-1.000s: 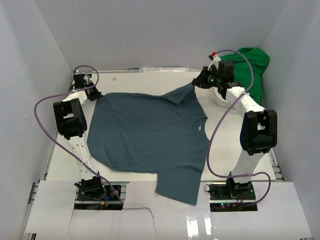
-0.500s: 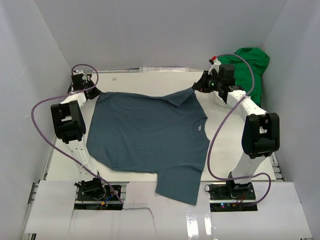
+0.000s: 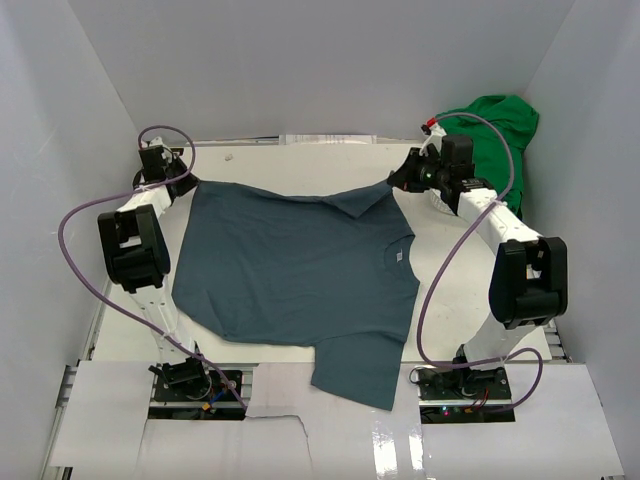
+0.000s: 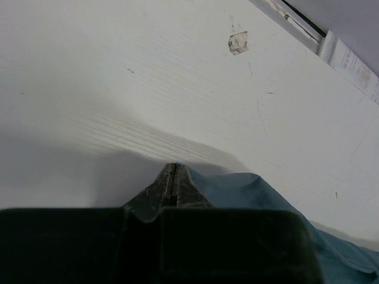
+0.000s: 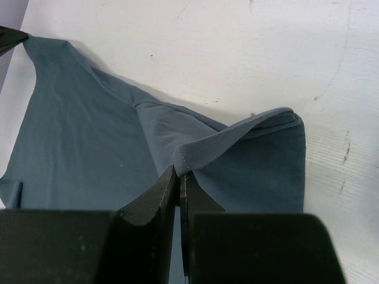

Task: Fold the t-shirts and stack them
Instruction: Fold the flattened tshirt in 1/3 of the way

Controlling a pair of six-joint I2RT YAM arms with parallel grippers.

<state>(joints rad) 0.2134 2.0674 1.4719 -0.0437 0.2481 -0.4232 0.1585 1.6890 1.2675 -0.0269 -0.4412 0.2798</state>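
Risk: slate-blue t-shirt (image 3: 290, 265) slipping out of a pinch if the arms pull apart too hard, since each hold takes only a thin edge of cloth.
Left hold: left gripper (image 4: 173, 177) has its fingers pressed together, apparently on the shirt corner farthest from the basket (image 3: 445, 203).
Right hold: right gripper (image 5: 177, 177) pinches a folded sleeve hem on the side nearest the basket.
Second risk: the near sleeve trails over the table (image 3: 300, 160) edge, well apart from the basket, and could drag a fold crooked.
Position: slate-blue t-shirt lies spread flat, left of the basket.
Waiting: green t-shirt (image 3: 505, 125) is heaped over and behind the basket, unfolded.
Obstruction: the right arm works just beside the basket, and a swing could snag it.
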